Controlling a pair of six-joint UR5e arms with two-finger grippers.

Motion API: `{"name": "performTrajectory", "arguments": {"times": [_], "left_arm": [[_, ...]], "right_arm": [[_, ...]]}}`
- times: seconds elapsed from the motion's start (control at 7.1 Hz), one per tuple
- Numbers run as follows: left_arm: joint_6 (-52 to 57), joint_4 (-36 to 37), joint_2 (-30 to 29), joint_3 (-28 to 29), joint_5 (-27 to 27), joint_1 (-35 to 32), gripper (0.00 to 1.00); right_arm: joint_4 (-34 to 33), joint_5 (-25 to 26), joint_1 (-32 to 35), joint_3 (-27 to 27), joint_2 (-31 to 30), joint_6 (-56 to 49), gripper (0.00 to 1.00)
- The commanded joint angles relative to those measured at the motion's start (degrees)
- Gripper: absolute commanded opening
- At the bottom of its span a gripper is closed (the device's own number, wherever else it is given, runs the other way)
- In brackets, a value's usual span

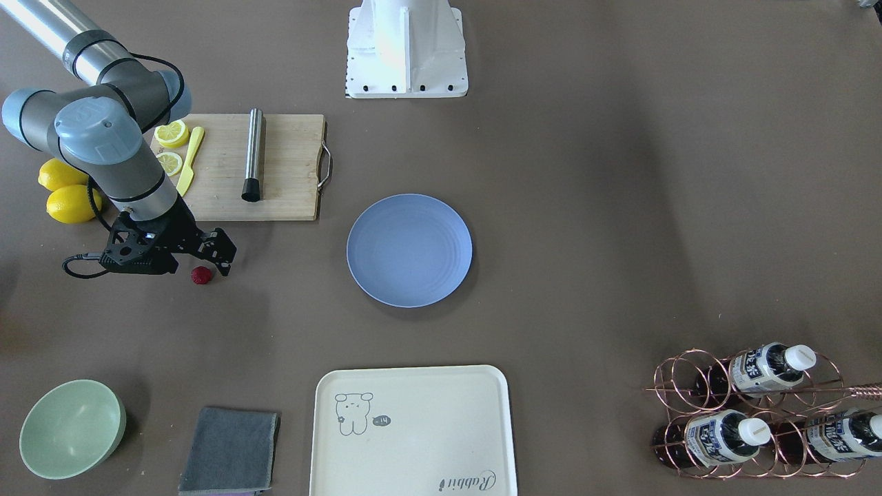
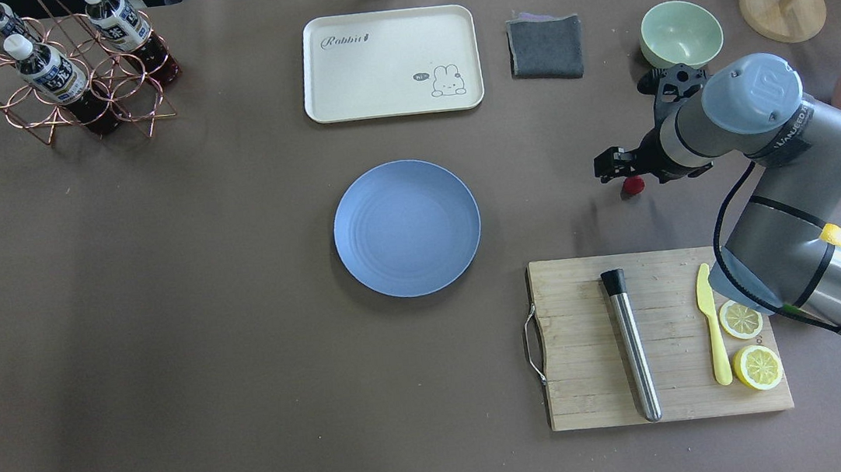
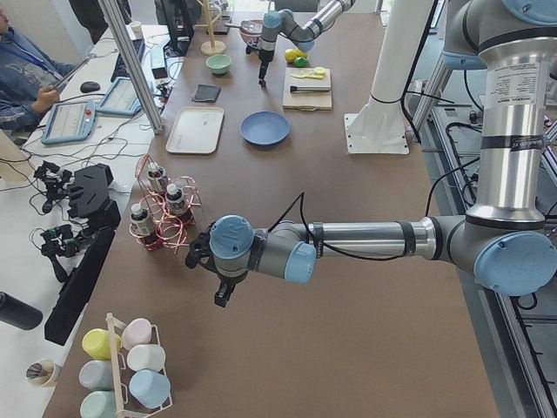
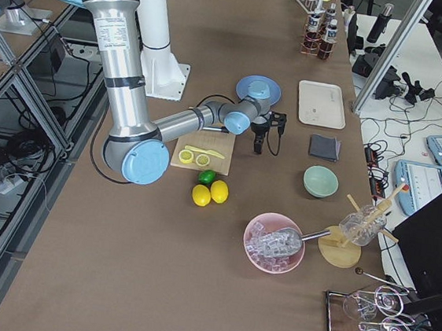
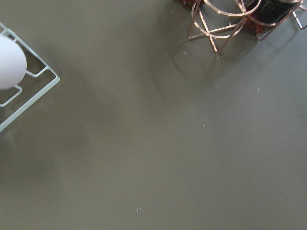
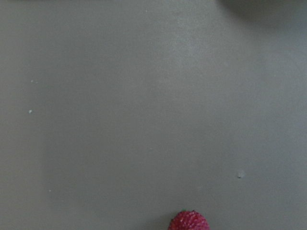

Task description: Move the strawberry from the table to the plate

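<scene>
The strawberry (image 1: 201, 275) (image 2: 632, 185) is a small dark red berry lying on the brown table (image 1: 586, 207). In the right wrist view the strawberry (image 6: 188, 221) sits at the bottom edge. My right gripper (image 1: 219, 256) (image 2: 607, 165) hovers just beside and above it, and its fingers look open and hold nothing. The light-blue plate (image 1: 409, 250) (image 2: 406, 227) lies bare in the middle of the table, well away from the berry. My left gripper (image 3: 223, 294) hangs over bare table near the bottle rack, and I cannot tell whether it is open or shut.
A wooden cutting board (image 1: 282, 200) with lemon halves, a yellow knife (image 1: 189, 162) and a metal rod (image 1: 253, 155) lies behind the right arm. Whole lemons (image 1: 69, 203), a green bowl (image 1: 72, 428), a grey cloth (image 1: 231, 451), a cream tray (image 1: 413, 430) and a copper bottle rack (image 1: 758, 413) ring the table.
</scene>
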State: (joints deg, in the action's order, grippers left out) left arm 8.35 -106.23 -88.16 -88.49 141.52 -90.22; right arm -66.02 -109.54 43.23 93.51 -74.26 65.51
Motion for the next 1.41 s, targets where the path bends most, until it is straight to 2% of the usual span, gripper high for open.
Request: {"name": "performTrajectory", "arguments": {"times": [0.0,0.28,0.42,0.56,0.7,0.85,1.13,1.27], "left_arm": [[0.4,-0.2,0.4,0.2,0.4,-0.2,0.98],[0.5,-0.2,0.4,0.2,0.4,-0.2,0.98],[0.5,-0.2,0.5,0.2,0.4,-0.1,0.98],[0.5,-0.3,0.4,0.2,0.4,-0.1,0.98],[0.5,-0.3,0.4,0.2,0.4,-0.1,0.98],[0.5,-0.3,0.4,0.1,0.4,-0.1,0.98],[0.5,-0.3,0.4,0.1,0.4,-0.1,0.98],[0.5,-0.3,0.4,0.1,0.4,-0.1,0.98]], "right_arm": [[0.2,1.6,-1.3,-1.4,0.0,-0.3,0.86],[0.2,2.2,-1.4,-1.9,0.0,-1.2,0.79],[0.2,2.2,-1.4,-1.8,0.0,-1.1,0.7],[0.2,2.2,-1.3,-1.8,0.1,-0.7,0.55],[0.2,2.1,-1.1,-1.4,0.2,-0.6,0.14],[0.2,2.0,-1.2,-1.2,0.1,-1.0,0.0],[-0.6,1.8,-1.1,1.6,1.5,0.0,0.0],[-0.9,1.8,-1.2,1.8,3.8,3.8,0.0]]}}
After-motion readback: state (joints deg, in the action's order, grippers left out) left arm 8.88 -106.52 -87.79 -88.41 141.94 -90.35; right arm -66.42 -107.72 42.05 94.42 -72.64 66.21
